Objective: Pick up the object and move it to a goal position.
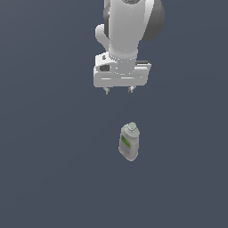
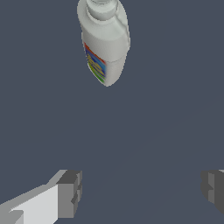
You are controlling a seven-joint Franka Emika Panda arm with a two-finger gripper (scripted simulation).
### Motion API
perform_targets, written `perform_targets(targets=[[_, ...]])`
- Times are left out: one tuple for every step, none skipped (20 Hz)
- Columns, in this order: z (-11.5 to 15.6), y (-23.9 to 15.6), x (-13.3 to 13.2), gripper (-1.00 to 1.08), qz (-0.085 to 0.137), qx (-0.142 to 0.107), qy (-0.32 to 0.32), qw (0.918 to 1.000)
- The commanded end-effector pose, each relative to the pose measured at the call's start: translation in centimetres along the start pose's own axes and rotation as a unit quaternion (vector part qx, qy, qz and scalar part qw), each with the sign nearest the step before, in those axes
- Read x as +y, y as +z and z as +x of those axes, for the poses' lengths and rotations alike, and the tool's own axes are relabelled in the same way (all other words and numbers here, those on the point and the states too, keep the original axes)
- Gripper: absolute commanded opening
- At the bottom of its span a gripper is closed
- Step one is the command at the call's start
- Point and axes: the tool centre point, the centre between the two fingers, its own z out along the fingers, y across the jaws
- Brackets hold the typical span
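The white two-fingered tool (image 1: 119, 91) of the arm is open: in the wrist view its two dark grey pads (image 2: 70, 192) stand far apart with only bare surface between them, and it grips nothing. In the exterior view it hangs above the counter, and only its short fingertips show under the white block of the hand.

The small pale grey-white plastic bottle with rounded shoulders, a grey cap and a coloured label (image 1: 129, 141) is apart from the tool, nearer to the camera in the exterior view and a little toward that view's right. It seems to stand upright on the counter, perhaps slightly tilted; the pictures do not settle this. The label looks green and white in the exterior view and striped in several colours in the wrist view (image 2: 105, 43).

The bottle is probably light and stiff, so a moderate squeeze should not deform it. Its smooth sides may be slippery, and its rounded shoulders give the pads no hold. The best place is likely the middle of the body, below the shoulders, with the pads on the two flat sides. The body looks narrower than the open jaws, so it should fit between them.

The plain dark blue-grey counter (image 1: 44, 178) is flat and even. The room beyond it is not shown.
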Motion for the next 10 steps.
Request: perform_targets(targets=[[1.0, -0.1, -0.2, 1.0, 0.0, 0.002, -0.019, 0.9998], [1.4, -0.2, -0.3, 1.0, 0.0, 0.002, -0.028, 0.9996], [1.9, -0.3, -0.3, 1.0, 0.0, 0.003, -0.038, 0.9993], [2.5, -0.3, -0.4, 1.0, 0.0, 0.004, -0.049, 0.9988], [3.0, -0.4, -0.6, 1.0, 0.0, 0.005, -0.06, 0.9982], [3.6, -0.4, -0.7, 1.0, 0.0, 0.006, -0.072, 0.9974], [4.3, -0.5, -0.8, 1.0, 0.0, 0.007, -0.085, 0.9963], [4.9, -0.6, -0.9, 1.0, 0.0, 0.008, -0.099, 0.9951], [5.6, -0.6, -1.1, 1.0, 0.001, 0.01, -0.113, 0.9936], [6.3, -0.6, -1.2, 1.0, 0.001, 0.011, -0.127, 0.9919]])
